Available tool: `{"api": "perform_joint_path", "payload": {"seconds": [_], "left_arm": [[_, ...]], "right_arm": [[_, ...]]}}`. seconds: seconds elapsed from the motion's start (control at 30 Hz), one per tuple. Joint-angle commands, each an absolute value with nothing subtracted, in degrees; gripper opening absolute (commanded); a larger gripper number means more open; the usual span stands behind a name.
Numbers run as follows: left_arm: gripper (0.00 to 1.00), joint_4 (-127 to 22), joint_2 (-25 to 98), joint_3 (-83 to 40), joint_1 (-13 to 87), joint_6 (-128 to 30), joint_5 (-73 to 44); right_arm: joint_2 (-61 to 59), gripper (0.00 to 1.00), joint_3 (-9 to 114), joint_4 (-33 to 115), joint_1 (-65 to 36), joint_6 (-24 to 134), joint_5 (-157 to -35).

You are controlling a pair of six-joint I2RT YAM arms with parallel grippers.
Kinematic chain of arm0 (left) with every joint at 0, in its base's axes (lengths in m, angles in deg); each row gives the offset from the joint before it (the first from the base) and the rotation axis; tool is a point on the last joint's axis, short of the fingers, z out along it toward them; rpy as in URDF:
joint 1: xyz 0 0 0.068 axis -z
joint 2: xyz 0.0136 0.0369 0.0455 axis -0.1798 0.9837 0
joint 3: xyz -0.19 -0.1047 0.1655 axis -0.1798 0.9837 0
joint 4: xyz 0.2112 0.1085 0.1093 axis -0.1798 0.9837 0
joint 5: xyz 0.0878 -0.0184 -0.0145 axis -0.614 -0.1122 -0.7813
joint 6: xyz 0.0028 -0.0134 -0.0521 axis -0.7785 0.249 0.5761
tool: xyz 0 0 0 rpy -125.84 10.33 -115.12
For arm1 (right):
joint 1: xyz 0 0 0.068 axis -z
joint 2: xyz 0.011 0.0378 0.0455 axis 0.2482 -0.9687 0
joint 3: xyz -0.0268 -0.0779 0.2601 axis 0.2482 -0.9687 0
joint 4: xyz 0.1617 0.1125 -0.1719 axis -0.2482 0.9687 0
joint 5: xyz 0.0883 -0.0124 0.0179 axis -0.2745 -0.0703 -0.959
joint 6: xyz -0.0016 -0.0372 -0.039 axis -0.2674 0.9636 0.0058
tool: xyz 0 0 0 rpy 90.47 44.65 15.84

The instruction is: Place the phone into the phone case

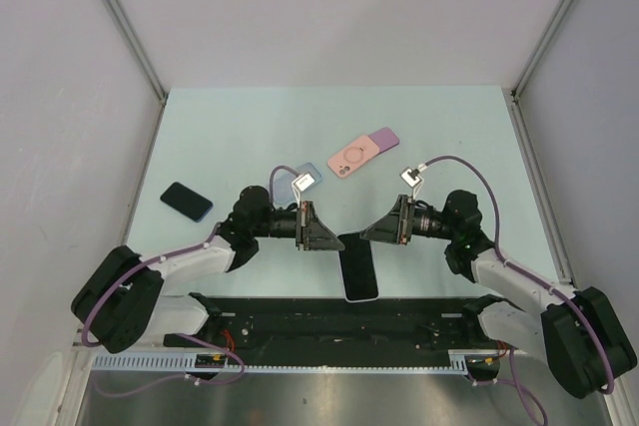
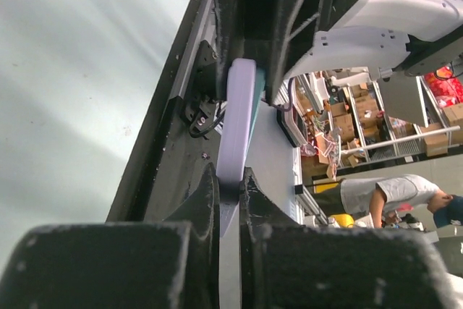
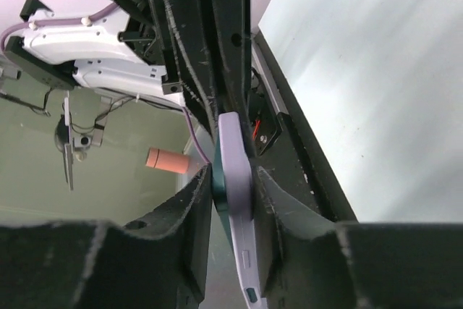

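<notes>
A lilac phone case (image 1: pixel 359 268) with a dark-screened teal phone (image 3: pixel 219 193) in it is held between both grippers above the table's near edge. My left gripper (image 1: pixel 321 231) is shut on one edge of the case (image 2: pixel 235 128), and the phone's teal edge (image 2: pixel 257 103) shows beside it. My right gripper (image 1: pixel 384 226) is closing across the case (image 3: pixel 239 171) and the phone: one finger is on the phone's side, the other on the case's. At that corner the phone's edge stands slightly proud of the case.
A black phone (image 1: pixel 187 201) lies at the left. A pink case with a ring (image 1: pixel 354 158) overlaps a purple one (image 1: pixel 385 136) at the back centre. A light blue case (image 1: pixel 284 187) lies behind the left arm. The black base rail (image 1: pixel 329 331) runs along the near edge.
</notes>
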State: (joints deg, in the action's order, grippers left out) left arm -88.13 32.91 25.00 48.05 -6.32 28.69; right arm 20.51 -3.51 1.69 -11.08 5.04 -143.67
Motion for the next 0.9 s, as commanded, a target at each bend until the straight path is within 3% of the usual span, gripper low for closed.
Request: {"api": "perform_joint_path", "payload": {"seconds": [0.0, 0.17, 0.33, 0.37, 0.47, 0.6, 0.83, 0.87], "left_arm": [[0.00, -89.6, 34.3, 22.6, 48.1, -6.4, 32.2], [0.00, -83.4, 35.3, 20.6, 48.0, -9.1, 30.3], [0.00, -65.2, 35.6, 16.7, 48.1, -16.5, 23.6], [0.00, -64.4, 35.6, 16.3, 48.0, -17.0, 23.2], [0.00, -63.0, 35.5, 15.9, 48.1, -17.3, 22.6], [0.00, -62.8, 35.5, 15.8, 48.1, -17.1, 21.9], [0.00, -57.1, 35.8, 14.2, 48.0, -19.7, 17.6], [0.00, -54.2, 35.7, 13.8, 48.0, -20.3, 16.0]], "right_arm": [[20.9, 0.24, -0.8, -1.1, -11.2, 6.2, -142.6], [22.7, 0.00, -0.2, 4.1, -11.1, 10.4, -141.2], [24.2, 0.01, 2.3, 15.0, -11.5, 17.2, -139.5], [24.3, 0.15, 2.3, 14.9, -11.6, 16.6, -139.6], [24.8, 0.39, 2.3, 13.3, -12.3, 14.7, -140.9], [23.3, 0.44, 2.3, 11.2, -13.0, 13.1, -142.3], [22.4, 0.14, 2.3, 12.0, -13.0, 13.2, -141.4], [22.8, 0.06, 2.3, 12.2, -13.0, 13.1, -141.2]]}}
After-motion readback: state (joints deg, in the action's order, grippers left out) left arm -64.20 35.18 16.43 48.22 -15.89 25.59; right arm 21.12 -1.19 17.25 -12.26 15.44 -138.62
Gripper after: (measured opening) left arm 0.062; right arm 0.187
